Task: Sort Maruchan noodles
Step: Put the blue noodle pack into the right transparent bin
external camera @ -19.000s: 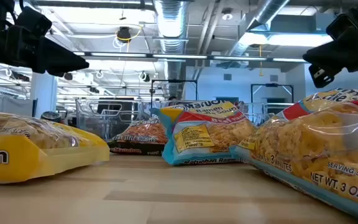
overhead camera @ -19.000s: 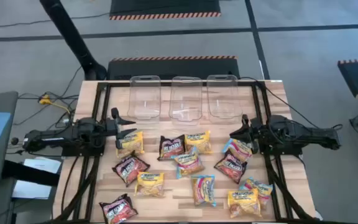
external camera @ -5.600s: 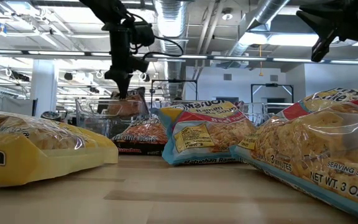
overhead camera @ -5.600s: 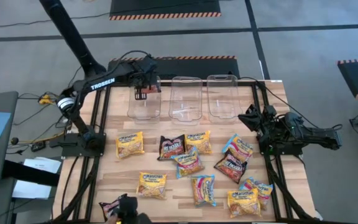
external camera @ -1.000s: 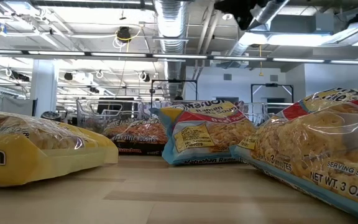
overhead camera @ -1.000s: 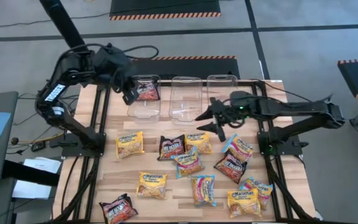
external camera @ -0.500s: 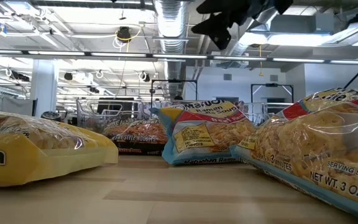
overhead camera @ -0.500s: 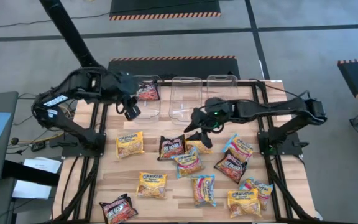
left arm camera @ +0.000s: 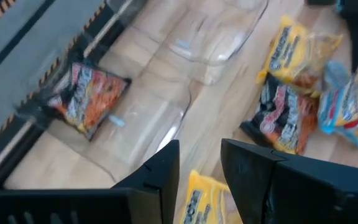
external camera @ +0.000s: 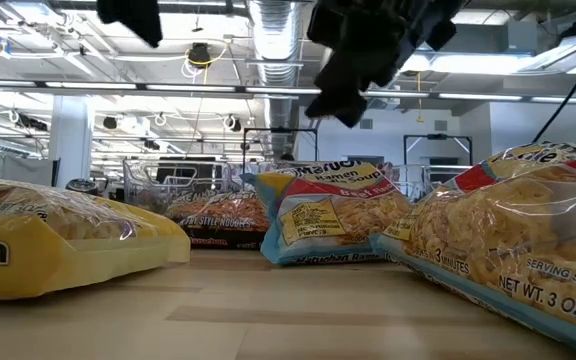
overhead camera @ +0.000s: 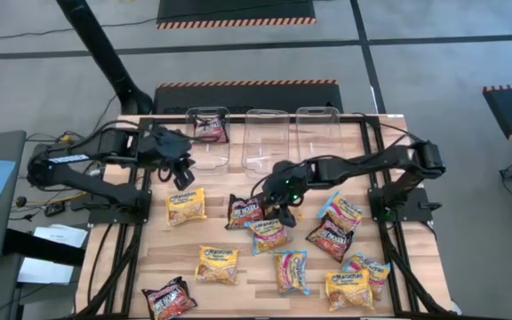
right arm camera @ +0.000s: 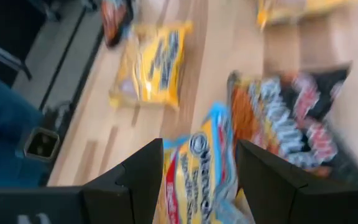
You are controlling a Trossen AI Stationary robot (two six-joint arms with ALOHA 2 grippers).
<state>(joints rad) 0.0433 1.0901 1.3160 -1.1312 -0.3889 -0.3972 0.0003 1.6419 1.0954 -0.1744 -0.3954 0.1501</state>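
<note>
Maruchan noodle packets lie flat and scattered on the wooden table [overhead camera: 149, 267]: yellow-orange [overhead camera: 185, 205], dark maroon [overhead camera: 245, 211], blue-and-pink [overhead camera: 269, 236] and several more. One dark packet [overhead camera: 210, 129] lies in the left of three clear tubs [overhead camera: 204, 153]. My left gripper [overhead camera: 182, 171] hangs open above the table, between that tub and the yellow packet [left arm camera: 207, 202]. My right gripper [overhead camera: 276, 206] hovers open over the middle packets, and the blue packet [right arm camera: 197, 177] shows between its fingers. In the low view it [external camera: 353, 70] is well above the table.
The middle tub [overhead camera: 267, 142] and the right tub [overhead camera: 318, 138] stand at the far edge. The black frame rails [overhead camera: 145, 222] run along both sides of the table. Bare wood lies between the tubs and the packet rows.
My left gripper has come away from the left tub, upward, still open. My right gripper has swung down toward the near left, tipping further downward, from beside the right frame rail to above the middle packets. No packet has moved.
</note>
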